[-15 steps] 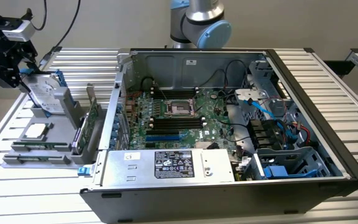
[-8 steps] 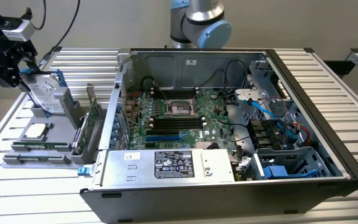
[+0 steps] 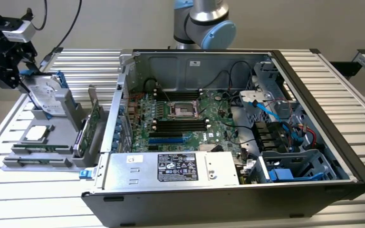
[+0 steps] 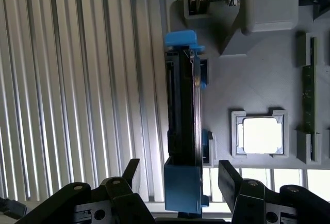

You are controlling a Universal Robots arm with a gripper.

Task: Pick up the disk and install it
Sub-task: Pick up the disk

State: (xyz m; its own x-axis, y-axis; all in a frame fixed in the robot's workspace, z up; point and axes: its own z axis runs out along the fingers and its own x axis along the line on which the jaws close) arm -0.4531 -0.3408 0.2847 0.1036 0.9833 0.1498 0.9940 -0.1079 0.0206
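The disk (image 3: 45, 96), a silver drive with a white label in a blue carrier, stands on edge in a grey holder (image 3: 40, 159) at the exterior view's left. My gripper (image 3: 16, 81) hangs at its upper end, just left of it in that view. In the wrist view the disk (image 4: 181, 105) is seen edge-on and runs between my two black fingers (image 4: 131, 171). My gripper (image 4: 179, 173) is open, with a gap on each side of the disk, so nothing is held.
An open computer case (image 3: 189, 64) lies in the middle, with the motherboard inside and a blue drive bay (image 3: 296, 166) at its lower right. The holder also carries a square silver CPU chip (image 4: 263, 135) and green circuit cards (image 3: 93, 126). The table is slatted metal (image 4: 62, 90).
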